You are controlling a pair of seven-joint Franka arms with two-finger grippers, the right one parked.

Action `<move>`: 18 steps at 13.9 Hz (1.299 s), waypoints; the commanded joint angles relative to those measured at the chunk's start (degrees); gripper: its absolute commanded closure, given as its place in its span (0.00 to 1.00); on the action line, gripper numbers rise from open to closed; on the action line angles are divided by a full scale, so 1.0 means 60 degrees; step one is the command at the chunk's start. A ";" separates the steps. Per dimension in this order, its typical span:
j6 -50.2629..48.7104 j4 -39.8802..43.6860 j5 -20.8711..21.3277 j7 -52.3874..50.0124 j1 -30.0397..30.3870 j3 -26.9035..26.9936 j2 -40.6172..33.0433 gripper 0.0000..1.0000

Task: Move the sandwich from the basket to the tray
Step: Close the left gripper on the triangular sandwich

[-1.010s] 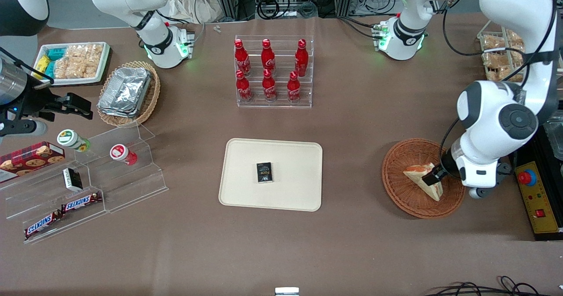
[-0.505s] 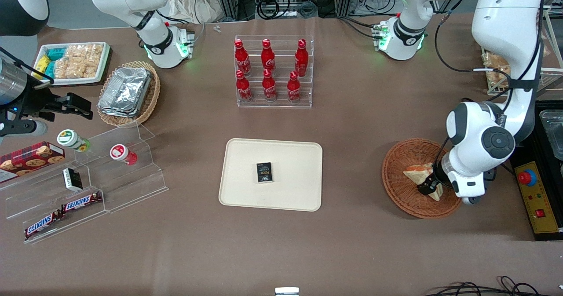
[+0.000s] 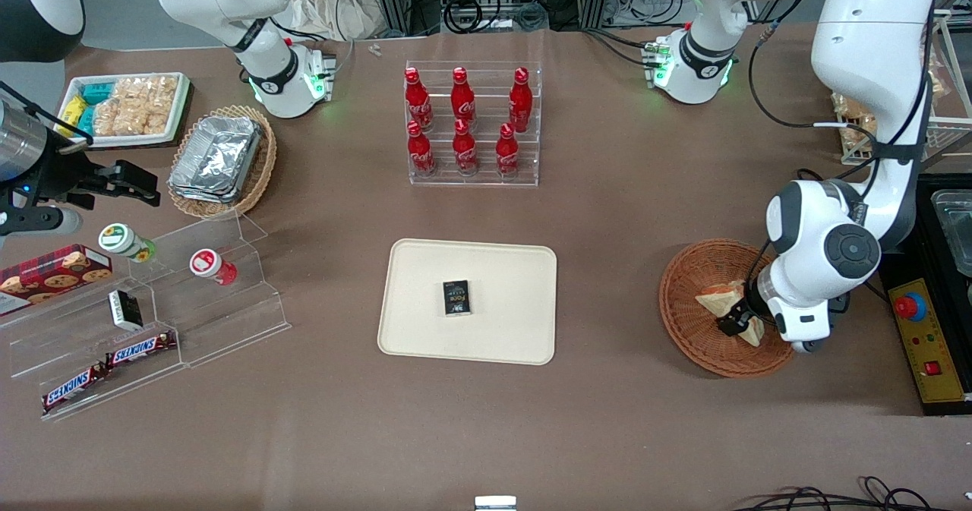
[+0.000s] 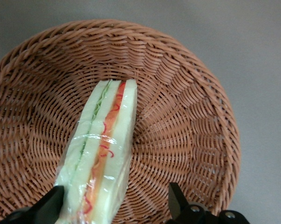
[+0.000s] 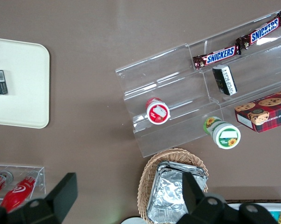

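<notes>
The gripper (image 3: pixel 735 321) is coming down over the basket (image 3: pixel 687 321), its open fingers still above the sandwich (image 3: pixel 717 298).

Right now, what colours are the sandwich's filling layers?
Green and orange-red between pale bread on the sandwich, clearest from the left wrist.

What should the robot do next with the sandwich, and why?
Probably go further down to the sandwich, then close on it. The end effector is still above the basket with its fingers open over the wedge, neither touching the wrapper, so nothing is gripped yet. Only once it holds the sandwich can it lift it toward the tray.
</notes>
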 commanded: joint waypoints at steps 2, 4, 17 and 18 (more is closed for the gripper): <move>0.0283 0.0081 0.0248 -0.0247 0.0003 -0.0037 -0.0111 0.00; -0.0840 0.0695 0.0262 -0.0218 0.0003 -0.0037 -0.0229 0.00; -0.0085 0.0302 0.0673 -0.0672 -0.0128 -0.0052 0.0342 1.00; -0.0099 0.0375 0.0673 -0.0657 -0.0143 -0.0052 0.0342 1.00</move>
